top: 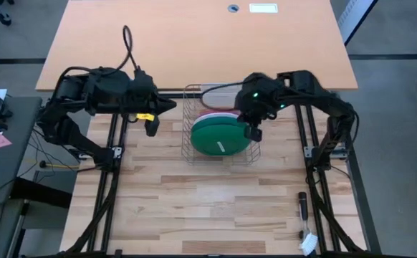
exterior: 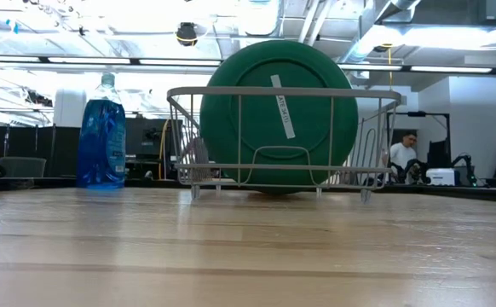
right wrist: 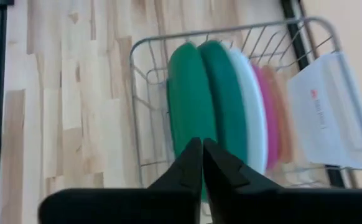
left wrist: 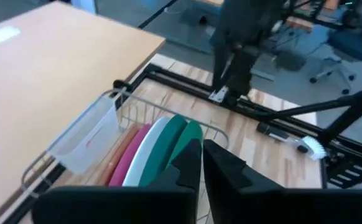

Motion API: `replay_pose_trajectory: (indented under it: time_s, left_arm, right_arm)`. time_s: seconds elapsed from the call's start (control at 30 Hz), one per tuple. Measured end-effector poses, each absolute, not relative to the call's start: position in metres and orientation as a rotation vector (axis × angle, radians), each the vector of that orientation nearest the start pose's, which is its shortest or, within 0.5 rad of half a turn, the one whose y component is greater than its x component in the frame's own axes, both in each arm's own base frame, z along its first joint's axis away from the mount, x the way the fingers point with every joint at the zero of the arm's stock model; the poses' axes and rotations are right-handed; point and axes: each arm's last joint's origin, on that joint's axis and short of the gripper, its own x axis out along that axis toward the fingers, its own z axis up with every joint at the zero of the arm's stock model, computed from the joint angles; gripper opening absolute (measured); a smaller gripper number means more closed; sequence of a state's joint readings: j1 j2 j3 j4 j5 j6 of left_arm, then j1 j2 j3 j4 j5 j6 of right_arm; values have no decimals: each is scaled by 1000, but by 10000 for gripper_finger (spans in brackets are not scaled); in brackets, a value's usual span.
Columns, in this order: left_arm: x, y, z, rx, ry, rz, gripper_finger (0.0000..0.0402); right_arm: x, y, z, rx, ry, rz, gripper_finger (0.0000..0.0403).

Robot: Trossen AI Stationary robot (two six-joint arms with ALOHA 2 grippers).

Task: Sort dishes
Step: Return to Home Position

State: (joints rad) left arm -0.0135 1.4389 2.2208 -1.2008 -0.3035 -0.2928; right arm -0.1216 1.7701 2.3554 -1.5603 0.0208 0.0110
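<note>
1. The table [exterior: 248, 247] is built of pale, matt wooden planks.
2. The dish rack [exterior: 231, 92] is formed of thin metal wire.
3. The green plate [exterior: 316, 128] is finished smooth, faintly glossy.
4. The blue bottle [exterior: 101, 141] is moulded in translucent plastic.

Low view: green plate [exterior: 265, 111] fills the dish rack [exterior: 282, 92]; plates behind it hidden. Label strip [exterior: 282, 118] on its face too small to read. High view: right tool [top: 253, 133] covers the rack's right rim. Right wrist view: pink plate [right wrist: 265, 109] and salmon plate [right wrist: 280, 115] edges blur together.
</note>
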Motion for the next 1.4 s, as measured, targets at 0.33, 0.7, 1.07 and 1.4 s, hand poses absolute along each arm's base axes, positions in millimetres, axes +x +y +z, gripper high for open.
replay_pose_trajectory:
  time_s: [0.33, 0.7, 1.07, 1.4]
  left_arm:
    - [215, 6, 532, -160, 446, 362, 22]
    - [253, 6, 514, -50, 538, 366, 21]
    - [268, 17, 541, 79, 252, 308, 1]
    - [261, 13, 547, 123, 222, 199, 1]
  right_arm:
    - [270, -59, 489, 24, 853, -128, 8]
    - [250, -53, 497, 2, 838, 43, 8]
    - [160, -27, 541, 77, 603, 45, 7]
    - [92, -14, 555, 142, 449, -38, 7]
